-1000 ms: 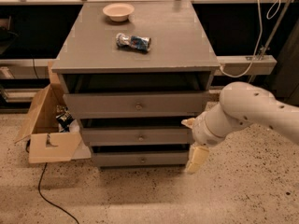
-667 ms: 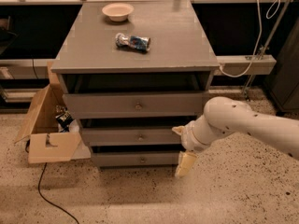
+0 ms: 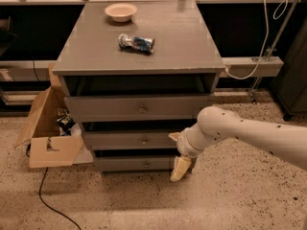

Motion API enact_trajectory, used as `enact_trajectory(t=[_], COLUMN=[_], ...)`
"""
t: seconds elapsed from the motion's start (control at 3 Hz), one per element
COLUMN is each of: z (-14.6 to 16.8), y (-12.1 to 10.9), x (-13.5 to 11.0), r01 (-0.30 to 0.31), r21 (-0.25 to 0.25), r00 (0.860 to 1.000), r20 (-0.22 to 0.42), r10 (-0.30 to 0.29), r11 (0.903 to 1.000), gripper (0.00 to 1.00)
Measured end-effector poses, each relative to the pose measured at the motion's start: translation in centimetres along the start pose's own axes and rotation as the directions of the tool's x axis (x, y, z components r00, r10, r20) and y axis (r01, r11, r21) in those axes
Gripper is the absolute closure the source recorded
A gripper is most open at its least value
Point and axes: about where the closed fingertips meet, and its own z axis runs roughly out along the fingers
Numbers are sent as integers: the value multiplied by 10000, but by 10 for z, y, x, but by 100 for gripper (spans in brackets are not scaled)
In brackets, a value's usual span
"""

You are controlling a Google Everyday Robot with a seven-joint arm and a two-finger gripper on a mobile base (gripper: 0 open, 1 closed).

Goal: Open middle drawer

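**Q:** What is at the far left?

**A:** You have an open cardboard box (image 3: 48, 135) on the speckled floor, touching the left side of the grey bench (image 3: 91, 56). A dark cable (image 3: 53, 206) trails across the floor below the box.

**Q:** And on the bench?

**A:** On top you see a pale bowl (image 3: 121, 11) near the back edge. A crushed can (image 3: 136, 43) lies on its side nearer the front, apart from the bowl.

**Q:** Where is the drawer you want me to open?

**A:** Three grey drawer fronts are stacked below the top. Your middle drawer (image 3: 124, 141) sits between the top drawer (image 3: 110, 108) and the bottom drawer (image 3: 129, 164). Its small round knob (image 3: 144, 141) is at its centre.

**Q:** Where is the gripper?

**A:** Your gripper (image 3: 177, 152) is at the right end of the middle drawer's front, to the right of the knob and not touching it. Its cream fingers (image 3: 180, 168) are spread wide and hold nothing. One tip is level with the middle drawer; the other hangs in front of the bottom drawer's right end. The white arm (image 3: 254, 135) reaches in from the right edge.
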Motion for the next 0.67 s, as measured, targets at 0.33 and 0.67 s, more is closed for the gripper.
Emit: enact_trajectory(t=[0.33, 0.67], z=[13, 41], y=[-11, -49], x=[5, 25], r01=[183, 499], r21=[25, 378], r00=[9990, 9898], r20=[-415, -1353], r10=[-182, -443], r11=[9998, 9980], gripper=[0, 0])
